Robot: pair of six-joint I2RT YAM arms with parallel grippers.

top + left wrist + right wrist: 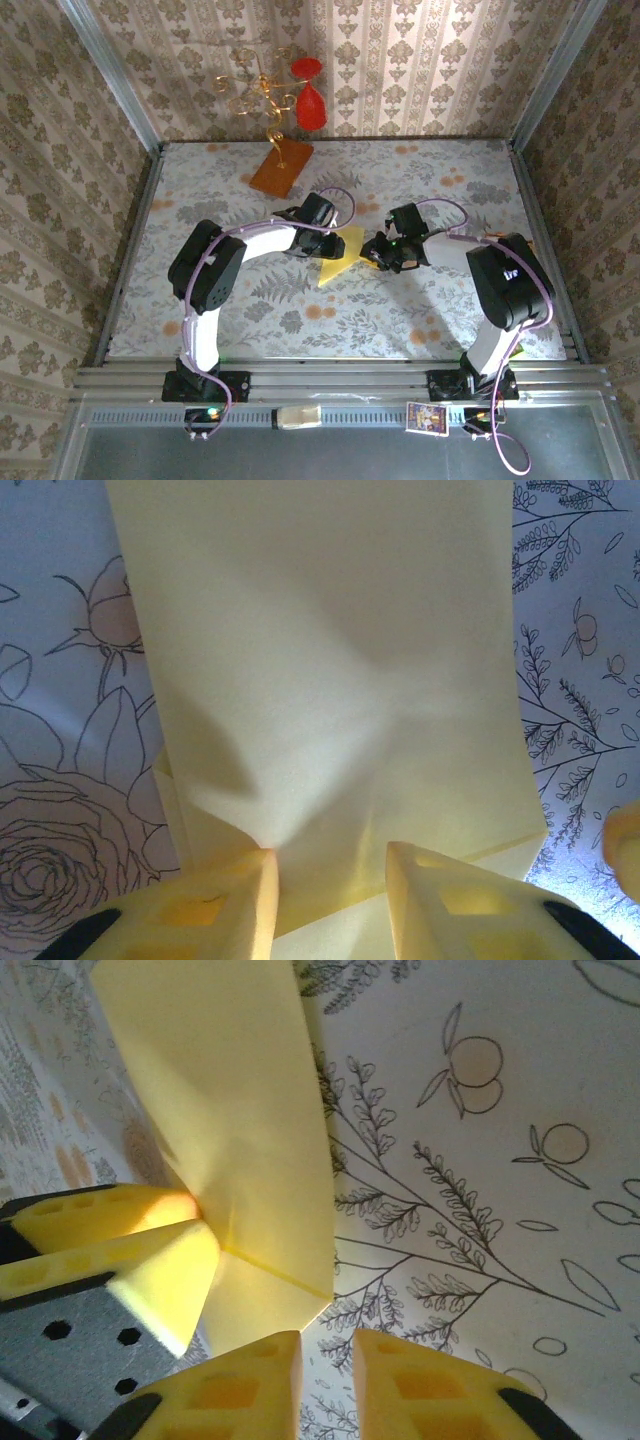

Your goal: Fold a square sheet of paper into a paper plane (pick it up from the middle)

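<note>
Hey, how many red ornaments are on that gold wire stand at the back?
2. One red ornament sits at the top right of the gold wire stand, the other just below it.

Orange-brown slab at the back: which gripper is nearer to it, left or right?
Left. The left gripper sits in front of the slab, at the paper's left edge; the right gripper lies farther right, beyond the paper.

Legible text: none

1. Small rectangular printed card with purple border (427, 417), on the grey metal rail (365, 413) along the worktop's near edge, towards its right corner: coloured print, too small to read
2. Black upper link of the right arm (512, 272): small white marking, unreadable
3. Pale cream tag (298, 416), mid-rail: blurred
</note>
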